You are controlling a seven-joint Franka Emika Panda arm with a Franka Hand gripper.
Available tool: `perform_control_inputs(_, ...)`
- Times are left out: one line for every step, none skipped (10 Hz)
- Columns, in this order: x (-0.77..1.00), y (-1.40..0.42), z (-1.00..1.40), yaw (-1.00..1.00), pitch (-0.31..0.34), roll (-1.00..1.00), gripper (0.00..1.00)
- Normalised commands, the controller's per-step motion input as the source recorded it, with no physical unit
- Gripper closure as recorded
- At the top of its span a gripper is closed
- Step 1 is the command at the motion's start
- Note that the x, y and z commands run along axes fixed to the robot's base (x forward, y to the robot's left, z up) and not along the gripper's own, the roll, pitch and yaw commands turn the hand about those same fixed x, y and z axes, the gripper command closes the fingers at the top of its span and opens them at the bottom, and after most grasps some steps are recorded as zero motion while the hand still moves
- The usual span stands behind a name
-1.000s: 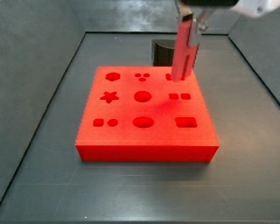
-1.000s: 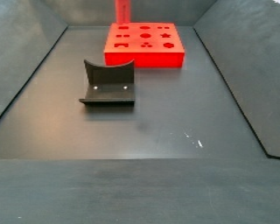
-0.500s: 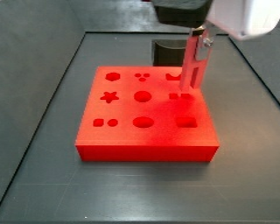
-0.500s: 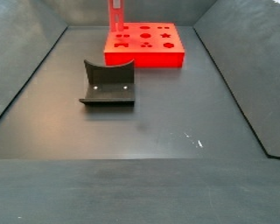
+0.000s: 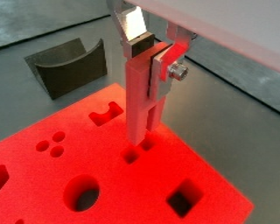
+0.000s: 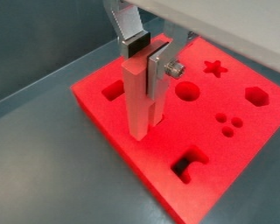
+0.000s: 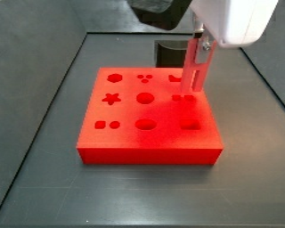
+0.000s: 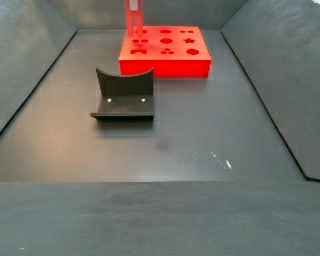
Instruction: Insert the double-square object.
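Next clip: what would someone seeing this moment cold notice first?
The big red block with shaped holes stands out against the dark floor. Above its far right part, the gripper holds a slim red peg upright, its lower end just over a small hole pair; whether it touches is unclear. In a side view, a dark curved holder sits alone on the floor, apart from the block.

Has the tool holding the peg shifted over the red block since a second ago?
Yes. In a side view, the tool and the double-square object have moved along the red block toward its front, from the back edge to above the double-square hole.
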Motion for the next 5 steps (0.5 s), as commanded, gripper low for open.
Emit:
perform_control_inputs(-0.06,-0.14,-0.17,-0.22,0.186,-0.05,1.0)
perform_control_inputs(-0.03,-0.1,-0.12,-0.48,0.251,-0.11,1.0)
perform_control_inputs(-0.05,0.0,-0.04,-0.64,0.267,-0.2,1.0)
perform_control_inputs(-0.03,0.0,0.0,-0.72,0.229,-0.21,1.0)
perform_control_inputs(0.0,0.01,0.06,-0.67,0.141,-0.2,1.0)
